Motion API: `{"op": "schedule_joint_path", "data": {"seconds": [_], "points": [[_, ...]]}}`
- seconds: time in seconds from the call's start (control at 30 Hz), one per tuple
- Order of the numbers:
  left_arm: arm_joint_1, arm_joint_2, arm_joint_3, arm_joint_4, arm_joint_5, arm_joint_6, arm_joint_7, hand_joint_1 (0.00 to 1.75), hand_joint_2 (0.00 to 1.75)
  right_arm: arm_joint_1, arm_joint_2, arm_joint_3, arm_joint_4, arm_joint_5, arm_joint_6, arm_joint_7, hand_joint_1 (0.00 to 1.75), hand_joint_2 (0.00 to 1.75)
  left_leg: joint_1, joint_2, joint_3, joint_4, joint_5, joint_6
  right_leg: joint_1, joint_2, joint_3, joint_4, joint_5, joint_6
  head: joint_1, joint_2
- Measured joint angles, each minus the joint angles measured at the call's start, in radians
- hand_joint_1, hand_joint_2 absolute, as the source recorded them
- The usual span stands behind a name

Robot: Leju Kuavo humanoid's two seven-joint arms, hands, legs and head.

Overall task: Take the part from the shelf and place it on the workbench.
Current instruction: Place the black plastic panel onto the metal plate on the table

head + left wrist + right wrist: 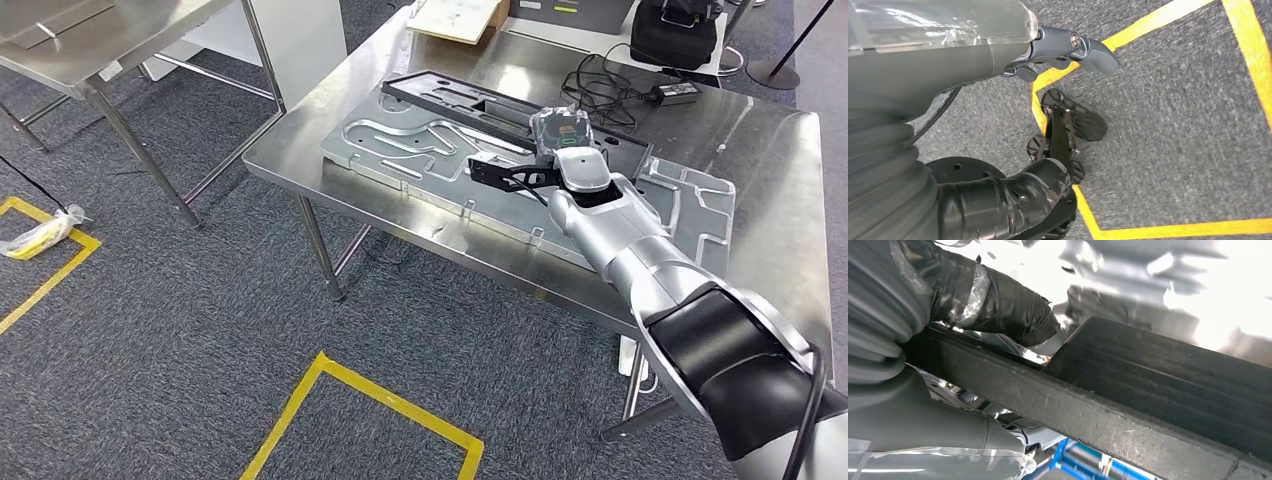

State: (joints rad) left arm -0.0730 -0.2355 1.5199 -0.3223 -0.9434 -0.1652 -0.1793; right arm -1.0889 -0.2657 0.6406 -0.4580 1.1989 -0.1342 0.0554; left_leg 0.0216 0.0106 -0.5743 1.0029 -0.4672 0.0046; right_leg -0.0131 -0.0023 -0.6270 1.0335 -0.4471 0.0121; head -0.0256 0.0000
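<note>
A black part (500,172) is being held by the fingers (998,305) of the right hand (560,140) above the grey panel (420,150) lying on the bench (760,150). The left hand (1063,50) is hanging over carpet, holding nothing, fingers apart.

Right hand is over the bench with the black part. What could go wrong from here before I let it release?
1. The right hand holds the long black part partway along its length, so on release it may tip or slide across the grey moulded panel rather than settle flat.
2. The cables and black adapter lie just beyond the hand; a forward withdrawal might snag them.
3. The right wrist view sits tight against the part, so the grip itself is hard to judge.
</note>
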Motion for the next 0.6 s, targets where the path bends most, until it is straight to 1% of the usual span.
{"op": "schedule_joint_path", "data": {"seconds": [0.07,0.2,0.33,0.47,0.6], "points": [[-0.001,-0.001,0.0,0.0,0.015,-0.002,0.004,0.0,1.75,0.01,0.004,0.001,0.019,-0.007,0.021,0.01,1.75,1.75,0.0,0.0,0.0,0.002,-0.001,-0.001,0.0,0.0,0.001,0.0,0.0,0.0,0.0,0.0],[-0.002,-0.004,0.002,0.0,0.033,-0.005,0.016,0.0,1.75,0.042,0.011,0.001,0.058,-0.026,0.095,0.048,0.0,0.0,-0.001,0.0,-0.001,0.004,-0.002,-0.002,-0.001,0.0,0.002,-0.001,0.0,0.0,0.0,0.0],[-0.002,-0.004,0.002,0.0,0.034,-0.005,0.019,0.0,1.75,0.077,0.012,0.0,0.092,-0.044,0.142,0.079,0.0,0.0,-0.002,0.0,-0.001,0.007,-0.003,-0.002,-0.001,0.0,0.002,-0.001,0.0,0.0,0.0,0.0],[-0.003,-0.004,0.002,0.0,0.035,-0.003,0.02,0.0,1.75,0.091,0.012,-0.001,0.109,-0.049,0.155,0.088,0.0,0.0,-0.002,0.001,-0.001,0.008,-0.005,-0.001,-0.001,0.002,0.002,-0.001,0.0,0.001,0.0,0.0],[-0.003,-0.004,0.002,0.0,0.053,-0.002,0.027,0.0,0.0,0.094,0.008,-0.01,0.119,-0.059,0.176,0.105,0.0,0.0,-0.001,0.002,0.002,0.009,-0.006,-0.001,-0.001,0.002,0.005,-0.001,0.0,0.001,0.0,0.0]]}}
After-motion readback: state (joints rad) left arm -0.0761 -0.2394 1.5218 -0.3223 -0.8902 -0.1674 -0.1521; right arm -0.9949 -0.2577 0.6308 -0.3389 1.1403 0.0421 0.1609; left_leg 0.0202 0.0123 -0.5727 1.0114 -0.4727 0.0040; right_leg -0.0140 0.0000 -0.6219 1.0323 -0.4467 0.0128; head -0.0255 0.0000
